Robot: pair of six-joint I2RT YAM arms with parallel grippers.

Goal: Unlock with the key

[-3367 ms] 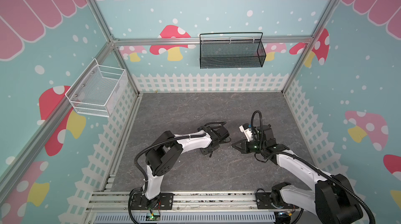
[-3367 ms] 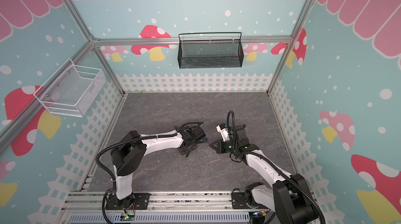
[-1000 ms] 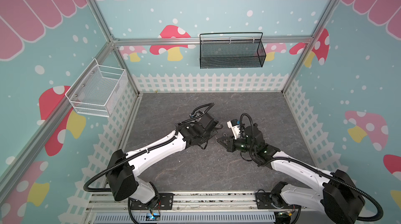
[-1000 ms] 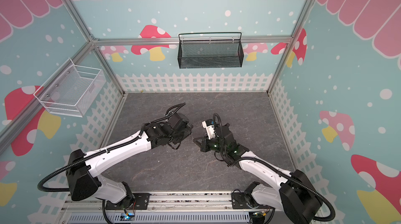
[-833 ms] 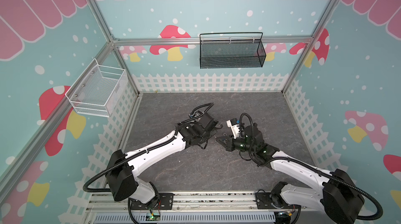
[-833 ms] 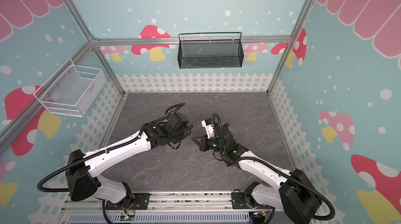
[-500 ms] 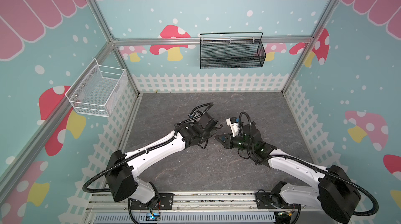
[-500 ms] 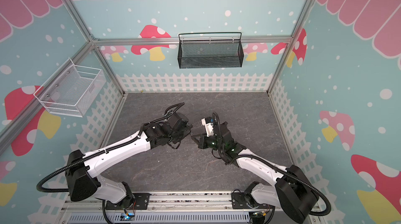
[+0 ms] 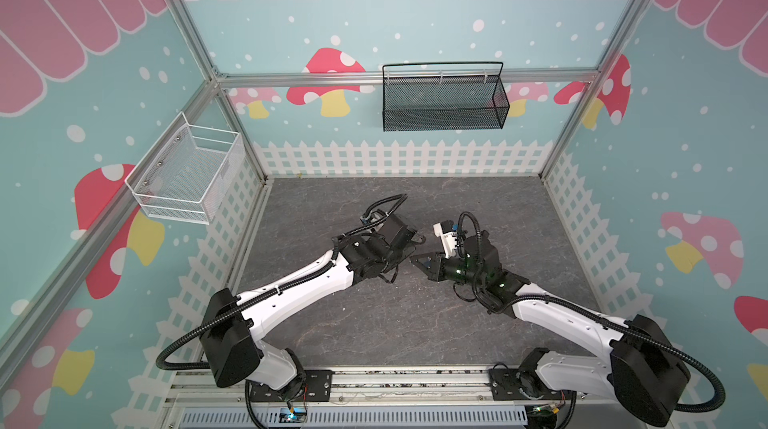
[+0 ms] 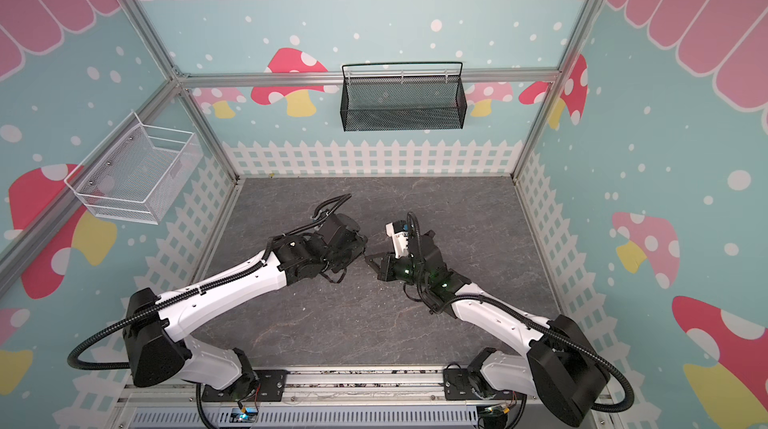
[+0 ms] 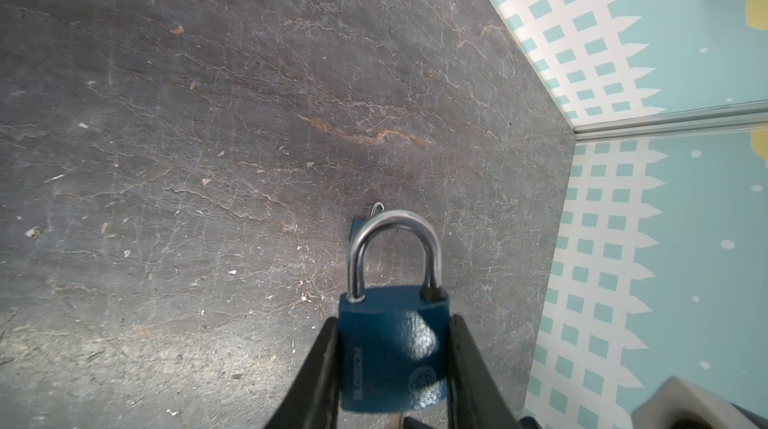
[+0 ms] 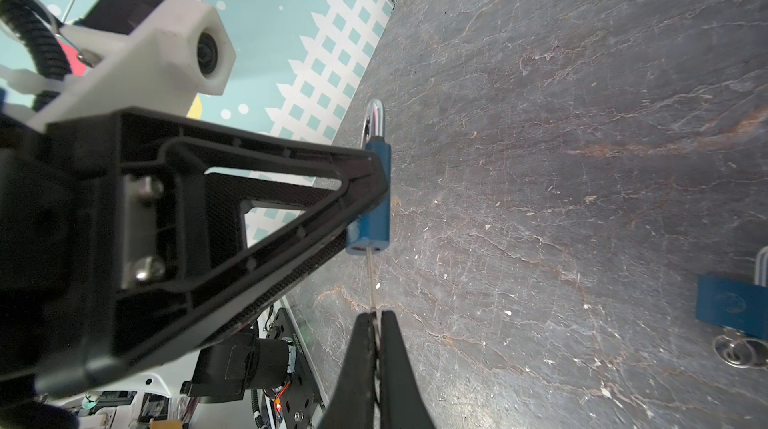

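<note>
Right wrist only: key (image 12: 371, 281) seemingly in padlock (image 12: 381, 198).

Place: robot lab test cell | Evidence: aluminium frame (image 9: 552, 76), mushroom-print wall panels (image 9: 328, 74), two robot arms (image 9: 299, 294) bolted to a base rail (image 9: 415, 377)

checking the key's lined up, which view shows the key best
Right wrist view: the key shows as a thin blade from the right gripper to the underside of the held padlock. In the left wrist view the padlock mostly hides it; in both top views it's too small.
</note>
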